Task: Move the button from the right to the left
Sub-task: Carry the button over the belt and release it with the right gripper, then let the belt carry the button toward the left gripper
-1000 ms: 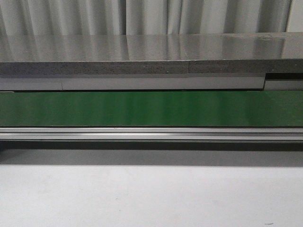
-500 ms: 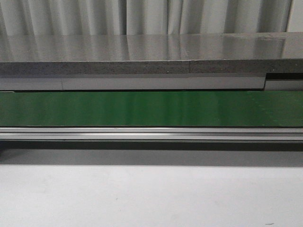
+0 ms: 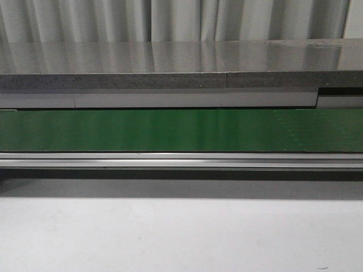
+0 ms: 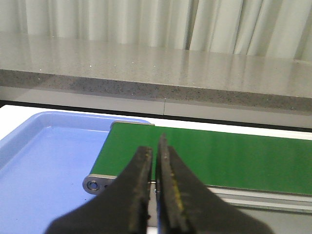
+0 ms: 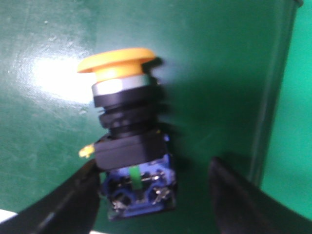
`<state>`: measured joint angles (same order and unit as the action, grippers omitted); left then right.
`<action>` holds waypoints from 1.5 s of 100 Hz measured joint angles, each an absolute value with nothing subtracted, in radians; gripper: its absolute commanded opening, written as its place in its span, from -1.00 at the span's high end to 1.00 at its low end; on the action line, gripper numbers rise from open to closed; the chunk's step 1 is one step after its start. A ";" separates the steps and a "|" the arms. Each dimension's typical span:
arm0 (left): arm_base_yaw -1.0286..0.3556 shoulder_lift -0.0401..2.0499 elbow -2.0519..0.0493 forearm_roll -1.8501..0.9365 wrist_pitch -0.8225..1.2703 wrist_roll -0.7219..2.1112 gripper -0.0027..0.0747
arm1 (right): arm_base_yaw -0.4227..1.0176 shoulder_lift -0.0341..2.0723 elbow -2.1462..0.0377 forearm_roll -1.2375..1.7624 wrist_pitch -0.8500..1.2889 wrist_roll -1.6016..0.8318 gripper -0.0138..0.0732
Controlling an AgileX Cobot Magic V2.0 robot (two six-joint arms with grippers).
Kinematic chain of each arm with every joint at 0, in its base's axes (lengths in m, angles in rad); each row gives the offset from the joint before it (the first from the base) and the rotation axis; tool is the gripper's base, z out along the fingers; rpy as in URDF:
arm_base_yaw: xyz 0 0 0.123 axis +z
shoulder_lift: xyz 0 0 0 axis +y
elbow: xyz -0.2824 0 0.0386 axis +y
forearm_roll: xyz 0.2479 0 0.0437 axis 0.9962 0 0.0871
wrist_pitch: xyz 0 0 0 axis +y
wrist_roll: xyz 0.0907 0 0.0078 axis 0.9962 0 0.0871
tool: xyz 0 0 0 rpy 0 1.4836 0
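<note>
Patience was what I judged the step in hand needed: my right gripper (image 5: 153, 195) stood with its two black fingers spread wide, hovering over the small push-button with a round yellow-orange mushroom cap on a black boxy switch body (image 5: 127, 141), and nothing was clamped yet. The button lay on the green conveyor belt (image 5: 219, 73), seen only in the right wrist view; the front view showed the green belt bare along the stretch it covered. One finger (image 5: 73, 204) was right against the blue-marked base of the switch body, whether touching I could not tell, while the other finger (image 5: 248, 200) stood well apart from it. I reckoned the gripper had to be centred first, so both pads would meet the flat black sides together; closing off-centre might shove or twist the part. I would grip the boxy body rather than the round collar or cap, which could slip.

The button lay on its side, its long axis running from cap to terminals, cap pointing away from the fingers and terminal end toward them, tilted a little off the gripper's midline.

My left gripper (image 4: 156, 161) was nearly closed, a thin slit between its dark fingers, holding nothing, above the belt's end beside a pale blue plastic tray (image 4: 44, 165), likely the drop-off.
</note>
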<state>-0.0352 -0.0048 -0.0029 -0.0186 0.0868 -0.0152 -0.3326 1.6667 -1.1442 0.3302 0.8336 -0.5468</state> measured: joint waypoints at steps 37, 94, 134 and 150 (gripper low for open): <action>-0.035 -0.005 -0.003 -0.019 0.087 -0.015 0.92 | -0.333 1.638 -1.144 0.395 0.836 -0.557 -0.80; -0.035 -0.005 -0.003 -0.019 0.087 -0.015 0.92 | -0.178 1.324 -1.119 0.486 0.758 -0.590 -0.80; -0.035 -0.005 -0.003 -0.019 0.087 -0.015 0.92 | -0.022 1.022 -0.813 0.487 0.470 -0.592 -0.80; -0.035 -0.005 -0.003 -0.019 0.087 -0.015 0.92 | -0.020 0.867 -0.686 0.498 0.397 -0.592 -0.80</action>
